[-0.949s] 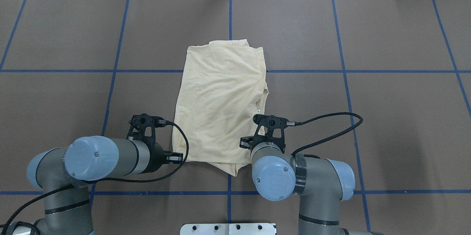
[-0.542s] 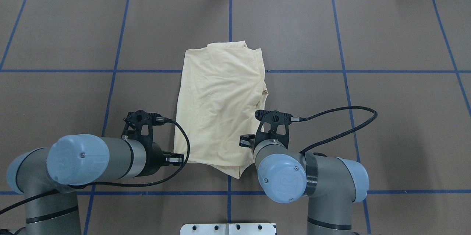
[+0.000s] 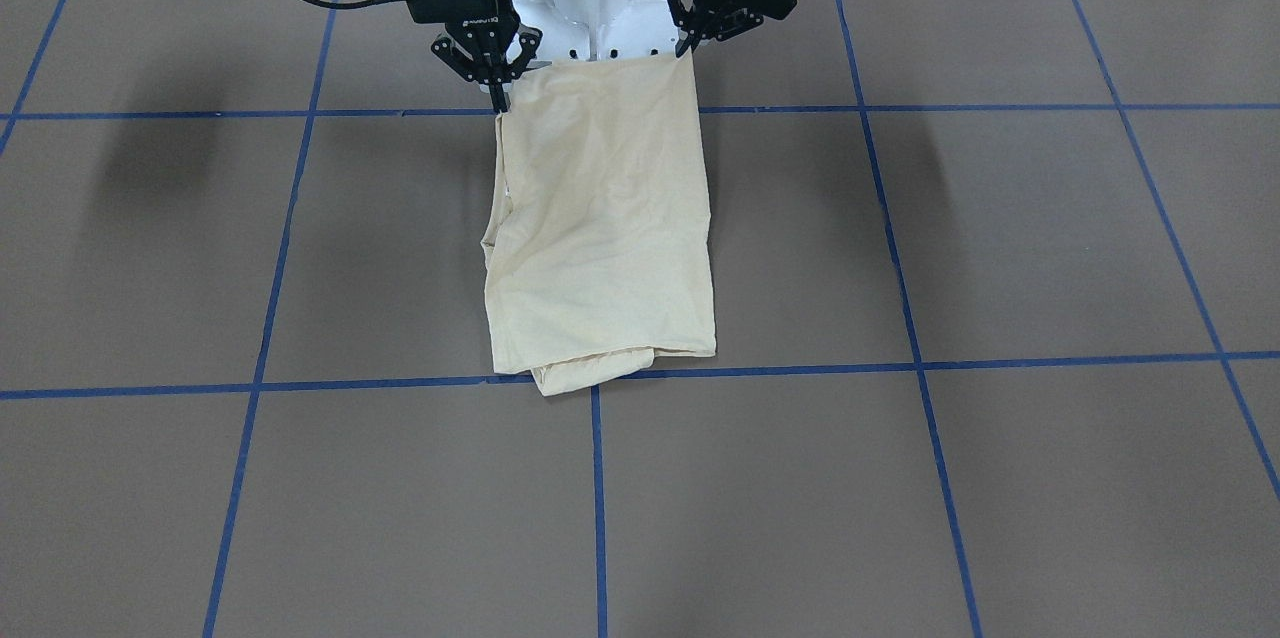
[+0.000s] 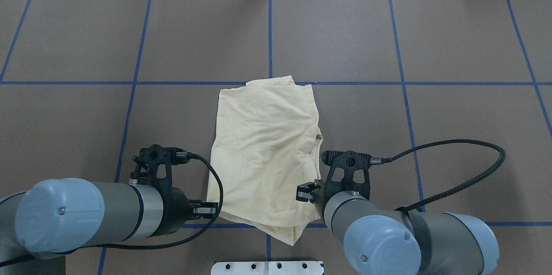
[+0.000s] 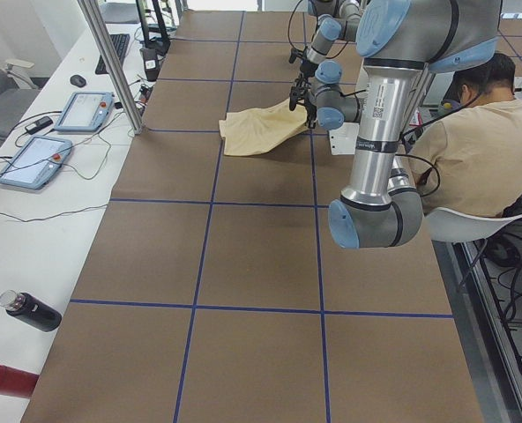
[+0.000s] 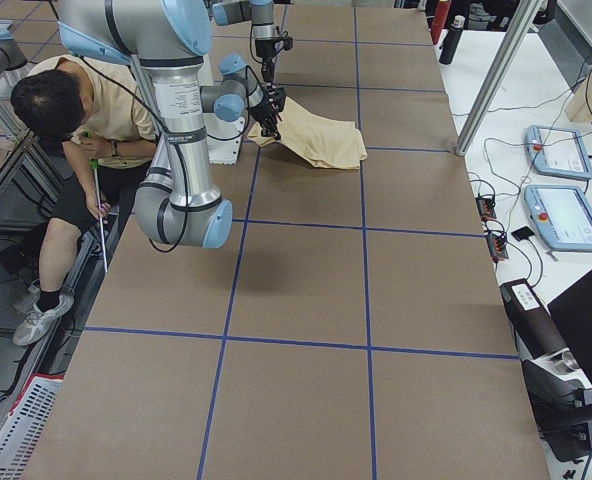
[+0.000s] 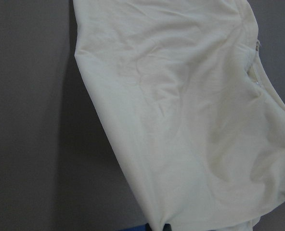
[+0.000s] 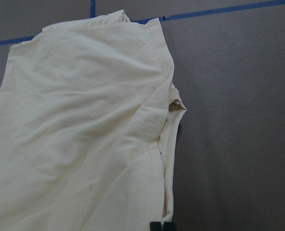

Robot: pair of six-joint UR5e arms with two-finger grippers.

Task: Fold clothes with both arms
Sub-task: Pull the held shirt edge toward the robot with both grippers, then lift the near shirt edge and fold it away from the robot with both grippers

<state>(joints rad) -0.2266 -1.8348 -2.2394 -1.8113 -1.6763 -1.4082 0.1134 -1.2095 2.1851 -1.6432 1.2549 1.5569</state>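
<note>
The cream shirt (image 4: 267, 154) lies folded into a long strip in the middle of the table, plain side up, with no print showing. Its far edge rests at the blue cross line. Its near edge is lifted off the table (image 5: 261, 130) between the two arms. My left gripper (image 3: 689, 48) is shut on the near corner on my left side, and a dark fingertip shows at the fabric's edge in the left wrist view (image 7: 166, 227). My right gripper (image 3: 497, 96) is shut on the other near corner (image 8: 161, 226). The ribbed collar (image 8: 174, 108) peeks out along the shirt's right side.
The white pedestal base (image 3: 590, 8) and its metal plate (image 4: 267, 267) stand just behind the shirt's near edge. A person (image 5: 481, 132) sits beside the robot. Teach pendants (image 5: 63, 132) and bottles (image 5: 27, 310) lie on the side table. Blue tape lines (image 4: 129, 83) grid the brown table.
Both arms have drawn back toward the base, dragging the shirt with them. Its far edge has slid from beyond the blue cross line to that line.
</note>
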